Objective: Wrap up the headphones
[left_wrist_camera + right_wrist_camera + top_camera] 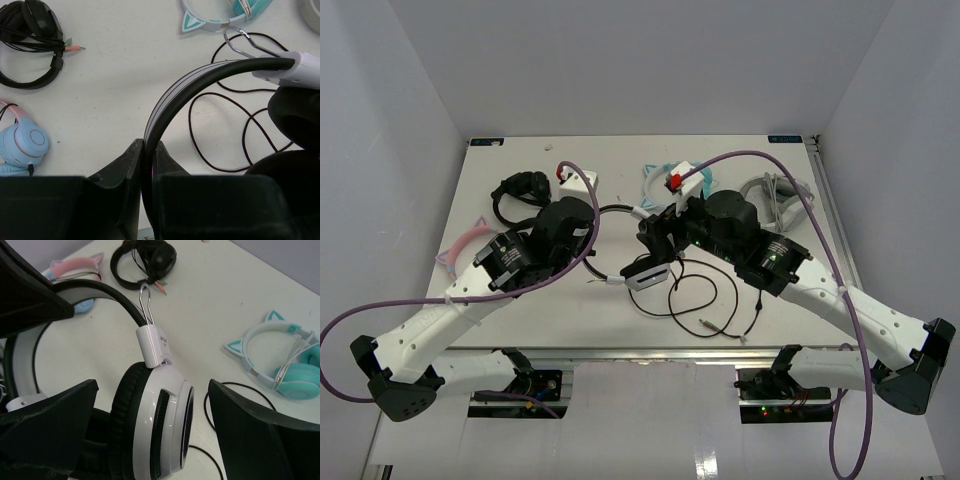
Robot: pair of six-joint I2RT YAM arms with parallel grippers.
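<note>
The white headphones (pixel 642 272) with black trim are held up over the table's middle. My left gripper (pixel 592 240) is shut on their headband (pixel 170 100), which runs up between its fingers (pixel 131 160). My right gripper (pixel 656 236) is open, with its jaws on either side of one ear cup (pixel 155 430) without touching it. The second cup is mostly hidden under the right gripper's left jaw. The thin black cable (pixel 712 300) lies in loose loops on the table in front of the cups; it also shows in the left wrist view (pixel 200 150).
Teal cat-ear headphones (pixel 658 178) lie just behind the right gripper. Small black headphones (pixel 520 190) lie at the back left, pink-and-blue ones (pixel 460 250) at the left edge, and grey-and-white ones (pixel 775 192) at the back right.
</note>
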